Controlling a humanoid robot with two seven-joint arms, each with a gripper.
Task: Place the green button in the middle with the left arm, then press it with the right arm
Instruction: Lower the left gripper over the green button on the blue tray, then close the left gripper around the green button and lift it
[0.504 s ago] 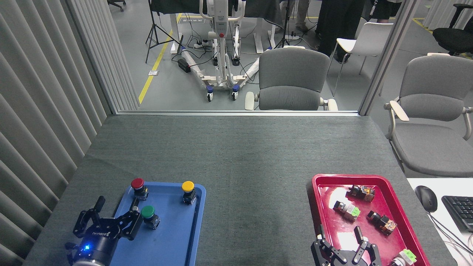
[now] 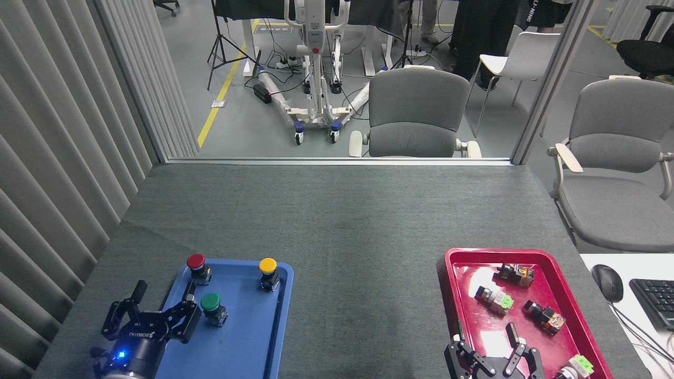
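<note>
— Green is the cap of the green button; where does it stand?

— It stands upright in the blue tray, in the left half of it, on its black and clear base. It is not on the middle of the desk, which is bare dark gray cloth between the two trays.

— What else is in that tray?

— A red button at the far left corner and a yellow button near the far right corner. Both are upright and apart from the green one.

— And the left tool?

— The left tool hangs over the near left edge of the blue tray. Its fingers are spread apart and hold nothing. One fingertip is just beside the green button, on its left side; I cannot tell if it touches the base. A small blue light shines on its body.

— The right tool?

— The right tool is at the bottom edge of the view, over the near end of the red tray. Its fingers also stand apart, with nothing between them.

— What lies in the red tray?

— Several small switch parts, some black with orange, some with light green, all scattered and lying on their sides. At the right of the desk I see a mouse and a keyboard on a white surface.
</note>
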